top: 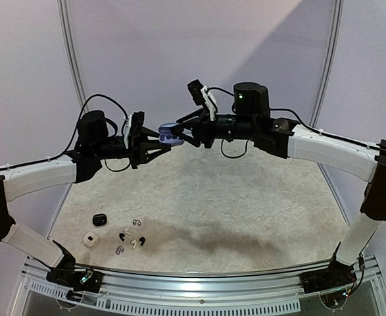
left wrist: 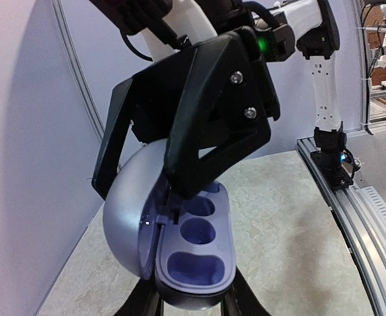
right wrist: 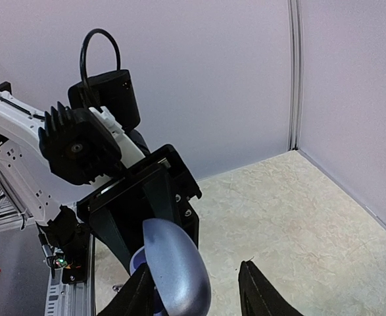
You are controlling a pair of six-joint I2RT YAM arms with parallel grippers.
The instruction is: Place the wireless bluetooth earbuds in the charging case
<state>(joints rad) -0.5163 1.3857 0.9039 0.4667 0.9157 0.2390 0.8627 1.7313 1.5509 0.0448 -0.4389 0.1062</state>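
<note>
Lavender charging case (left wrist: 193,263) hangs open in mid-air, clamped in the left gripper (top: 160,140).
The right gripper (right wrist: 196,280) has its 2 fingers apart astride the lid (right wrist: 176,260), possibly touching it; the earbuds (top: 124,234) lie on the table (top: 245,197) well below the left gripper.

Left arm (top: 38,179) and right arm (top: 331,150), white and black.
White shells meet black joints; black cables (right wrist: 100,30) loop above the wrists, a green light (top: 241,97) glows, silver screws (left wrist: 235,78) stud the right gripper's (top: 183,135) angular black fingers (left wrist: 212,125).
</note>
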